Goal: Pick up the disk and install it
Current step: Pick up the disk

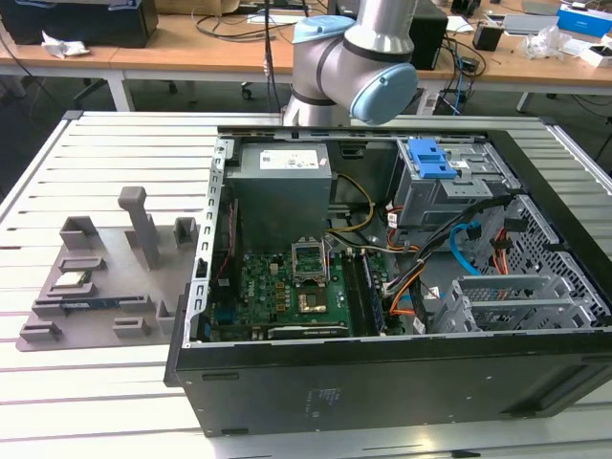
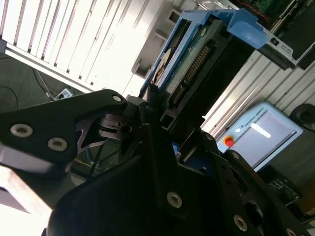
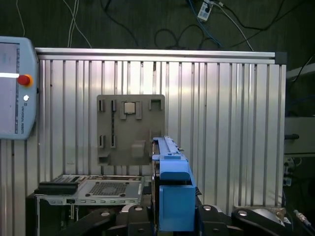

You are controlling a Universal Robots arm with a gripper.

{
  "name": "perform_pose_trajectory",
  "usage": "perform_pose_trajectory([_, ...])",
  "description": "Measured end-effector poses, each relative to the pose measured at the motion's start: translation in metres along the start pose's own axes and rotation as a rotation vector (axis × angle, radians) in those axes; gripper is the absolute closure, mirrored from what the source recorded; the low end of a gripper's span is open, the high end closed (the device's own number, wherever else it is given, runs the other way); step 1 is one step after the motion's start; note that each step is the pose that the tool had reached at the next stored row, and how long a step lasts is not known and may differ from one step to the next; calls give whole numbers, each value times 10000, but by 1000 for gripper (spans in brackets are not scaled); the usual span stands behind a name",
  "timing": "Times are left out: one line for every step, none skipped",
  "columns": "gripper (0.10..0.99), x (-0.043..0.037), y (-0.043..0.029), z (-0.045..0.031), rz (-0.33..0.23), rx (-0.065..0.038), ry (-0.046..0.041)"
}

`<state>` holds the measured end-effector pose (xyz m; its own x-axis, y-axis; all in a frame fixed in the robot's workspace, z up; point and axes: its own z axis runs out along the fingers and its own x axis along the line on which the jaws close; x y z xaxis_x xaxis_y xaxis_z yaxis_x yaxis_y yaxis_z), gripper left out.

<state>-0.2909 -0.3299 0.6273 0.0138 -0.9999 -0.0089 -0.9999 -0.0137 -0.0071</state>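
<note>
The claw (image 2: 153, 112) is clamped on one end of the disk (image 2: 191, 60), which sticks out from between its fingers, high above the slatted table (image 3: 221, 123). In the exterior view, the open computer case (image 1: 382, 387) holds a motherboard (image 1: 287, 287) and a drive cage (image 1: 449, 182) with a blue latch (image 1: 430, 158). Beside the case, a grey fixture plate (image 1: 100, 296) carries a small square chip (image 1: 73, 280).

Your arm (image 1: 356, 57) is cut off by the exterior view's top edge, and in the second wrist view the hand (image 2: 156, 110) hides the gripped end of the disk (image 2: 189, 59).
</note>
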Motion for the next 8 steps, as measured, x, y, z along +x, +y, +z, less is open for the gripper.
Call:
perform_pose_trajectory([722, 0, -37, 0, 0, -4, 0])
perform_pose_trajectory([722, 2, -87, 1, -1, -8, -1])
perform_pose_trajectory([722, 3, -184, 1, 0, -18, 0])
perform_pose_trajectory([722, 3, -221, 2, 1, -20, 0])
perform_pose_trajectory([722, 3, -249, 2, 0, -22, 0])
perform_pose_trajectory([722, 5, -309, 3, -1, -26, -1])
perform_pose_trajectory([722, 5, -359, 2, -1, -32, 0])
perform_pose_trajectory([722, 5, -388, 2, 0, -35, 0])
